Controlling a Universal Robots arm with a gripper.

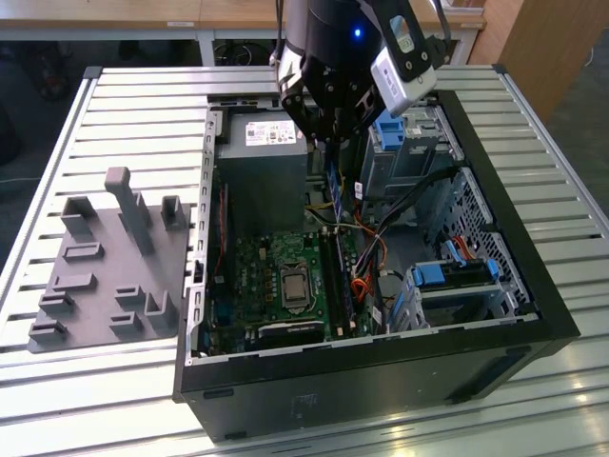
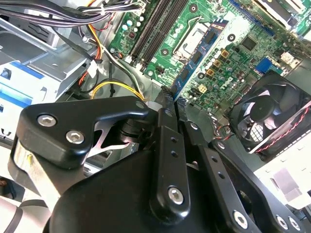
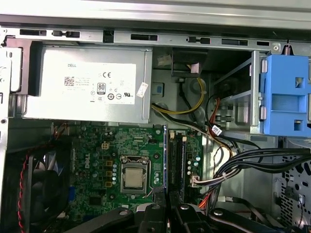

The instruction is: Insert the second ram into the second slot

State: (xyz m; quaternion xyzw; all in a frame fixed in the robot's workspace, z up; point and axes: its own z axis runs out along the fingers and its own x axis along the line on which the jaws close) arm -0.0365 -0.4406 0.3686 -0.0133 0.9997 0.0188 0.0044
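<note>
My gripper point(image 1: 329, 135) hangs over the open computer case point(image 1: 495, 324) and is shut on the second ram point(image 1: 332, 179), a thin blue board held on edge and pointing down. In the first wrist view the stick shows edge-on, as a blue strip point(image 3: 165, 160) point(image 2: 197, 60) running out from between the black fingers point(image 2: 165, 145). It is above the green motherboard point(image 1: 257, 276), clear of it. The dark memory slots point(image 3: 178, 162) point(image 2: 155, 26) lie right beside the strip, next to the processor socket point(image 3: 133, 177). Which one is the second slot I cannot tell.
A grey power supply point(image 3: 92, 85) fills the case's far end. Blue drive brackets point(image 3: 284, 94) and bundles of black, yellow and orange cables point(image 3: 262, 162) crowd the side past the slots. A black fan point(image 2: 269, 116) sits by the board. A grey fixture plate point(image 1: 105, 271) lies at the exterior view's left.
</note>
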